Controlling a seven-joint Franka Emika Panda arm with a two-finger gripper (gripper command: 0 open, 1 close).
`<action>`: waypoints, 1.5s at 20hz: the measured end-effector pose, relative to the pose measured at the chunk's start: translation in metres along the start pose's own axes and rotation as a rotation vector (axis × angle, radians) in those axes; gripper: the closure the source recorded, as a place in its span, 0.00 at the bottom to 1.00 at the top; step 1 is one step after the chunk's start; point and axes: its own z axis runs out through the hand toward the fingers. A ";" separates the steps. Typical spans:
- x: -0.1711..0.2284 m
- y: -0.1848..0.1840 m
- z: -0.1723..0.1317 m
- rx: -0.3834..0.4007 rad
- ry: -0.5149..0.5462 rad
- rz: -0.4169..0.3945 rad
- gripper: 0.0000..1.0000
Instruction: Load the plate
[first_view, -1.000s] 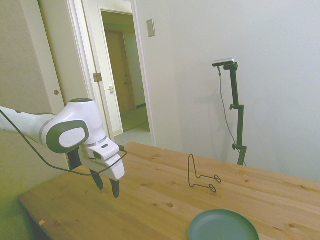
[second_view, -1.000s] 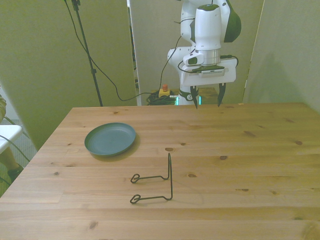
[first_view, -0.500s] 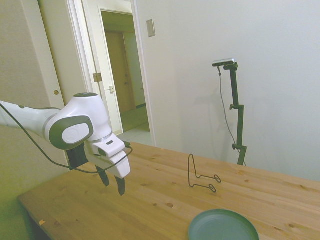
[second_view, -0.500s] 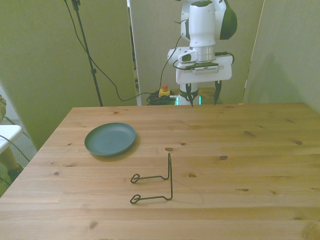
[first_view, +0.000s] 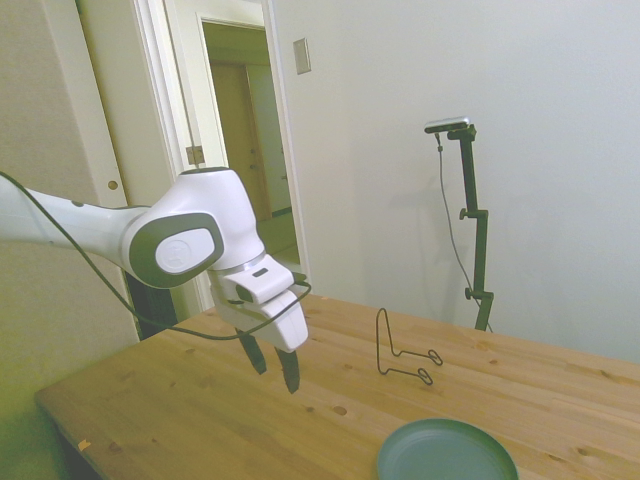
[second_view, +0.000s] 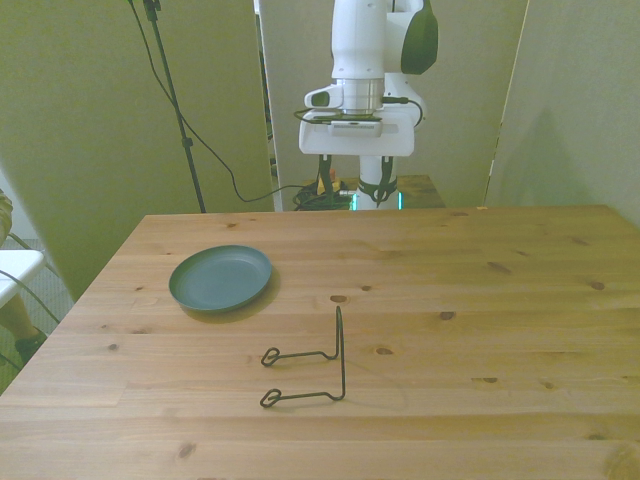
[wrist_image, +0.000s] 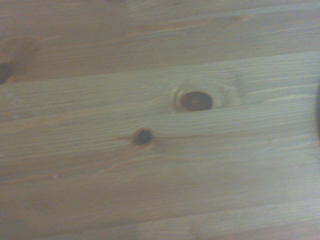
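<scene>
The dark teal-green plate (second_view: 221, 279) lies flat on the wooden table (second_view: 480, 300), toward the front view's left; in the side view the plate (first_view: 447, 452) sits at the table's near edge. My gripper (second_view: 353, 190) hangs high over the table's far edge, fingers pointing down, open and holding nothing. It is well behind the plate and to its right in the front view. In the side view the gripper (first_view: 275, 375) hovers above bare wood, left of the plate. The wrist view shows only the table's planks (wrist_image: 150, 175) with two dark knots.
A black wire rack (second_view: 318, 365) with one upright loop and two flat prongs stands near the table's middle, in front of the plate; the rack (first_view: 400, 350) shows in the side view too. An open doorway lies behind the arm. Cables hang behind the table.
The arm has swung toward the front view's left and risen a little; in the side view the gripper has travelled right, further over the table. The plate and the rack have not moved.
</scene>
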 end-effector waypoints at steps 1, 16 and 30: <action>0.010 0.002 0.002 -0.009 0.005 0.009 0.00; 0.079 0.003 0.043 -0.145 0.081 0.087 0.00; 0.119 0.021 0.073 -0.254 0.155 0.158 0.00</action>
